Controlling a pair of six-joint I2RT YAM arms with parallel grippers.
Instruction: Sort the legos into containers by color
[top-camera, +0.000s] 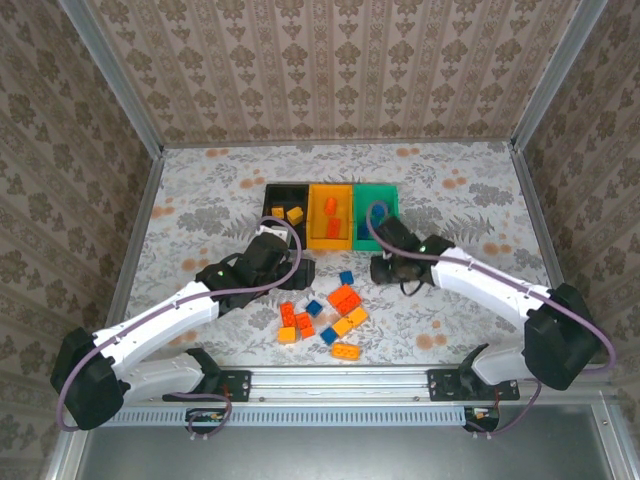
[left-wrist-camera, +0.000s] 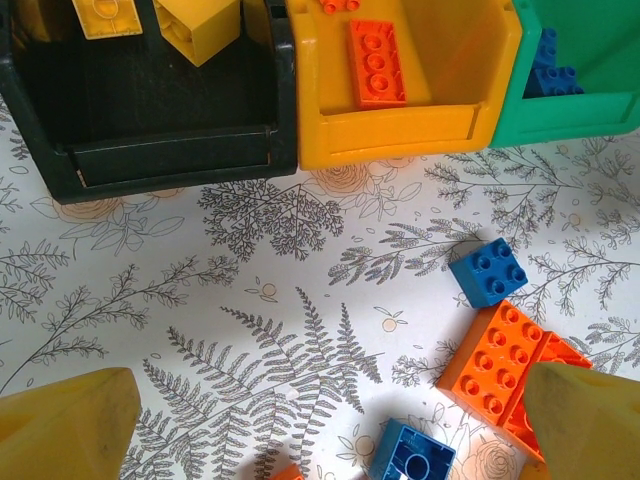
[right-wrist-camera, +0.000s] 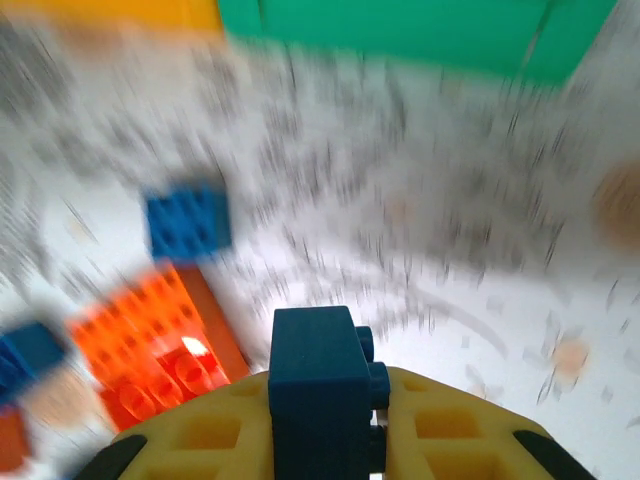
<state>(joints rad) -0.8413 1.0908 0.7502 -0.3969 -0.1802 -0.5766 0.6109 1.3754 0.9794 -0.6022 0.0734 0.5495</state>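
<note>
Your right tool (right-wrist-camera: 325, 425) clamps a blue brick (right-wrist-camera: 312, 365); rush toward the green bin (right-wrist-camera: 420, 35) at 12 o'clock and it may slip. Left tool (left-wrist-camera: 320, 440) gapes.

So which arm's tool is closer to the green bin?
Right. The right tool, gripping a blue brick, is just in front of the green bin; the open left tool is in front of the black bin, at the row's other end.
</note>
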